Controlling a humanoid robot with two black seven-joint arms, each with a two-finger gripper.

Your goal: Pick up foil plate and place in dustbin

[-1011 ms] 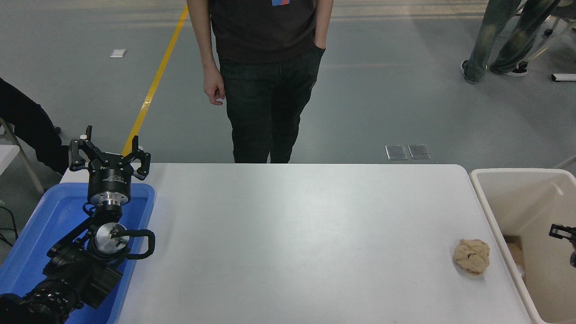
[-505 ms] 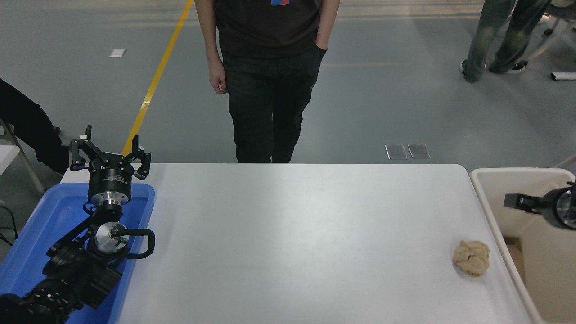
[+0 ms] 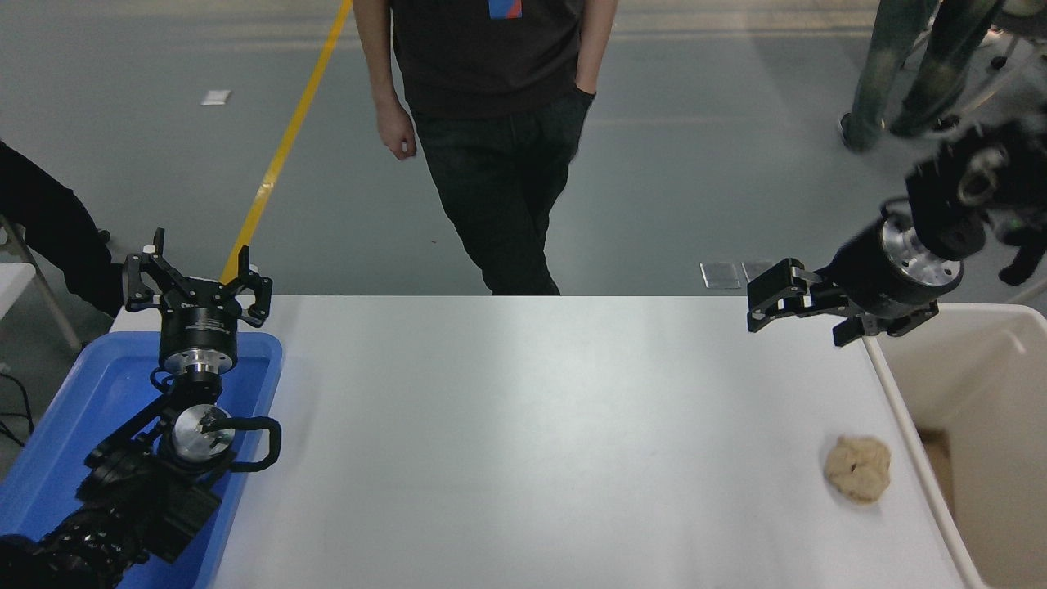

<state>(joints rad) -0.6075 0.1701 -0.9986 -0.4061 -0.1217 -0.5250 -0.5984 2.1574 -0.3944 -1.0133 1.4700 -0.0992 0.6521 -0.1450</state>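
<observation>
No foil plate shows anywhere in the head view; it is hidden or out of view. The cream dustbin (image 3: pixel 986 384) stands against the table's right edge. My right gripper (image 3: pixel 792 321) is open and empty. It hangs over the table's far right corner, just left of the dustbin's rim, pointing almost straight down. My left gripper (image 3: pixel 196 276) is open and empty, parked over the blue tray (image 3: pixel 65 409) at the lower left.
A crumpled tan paper ball (image 3: pixel 856 478) lies on the white table (image 3: pixel 532 425) near its right edge, beside the dustbin. A person (image 3: pixel 491 123) in dark clothes stands at the far side. Other people's legs show at the top right.
My right arm has risen out of the dustbin and swung up and left over the table's far right corner. The person at the far side has shifted a step. The left arm has not moved.
</observation>
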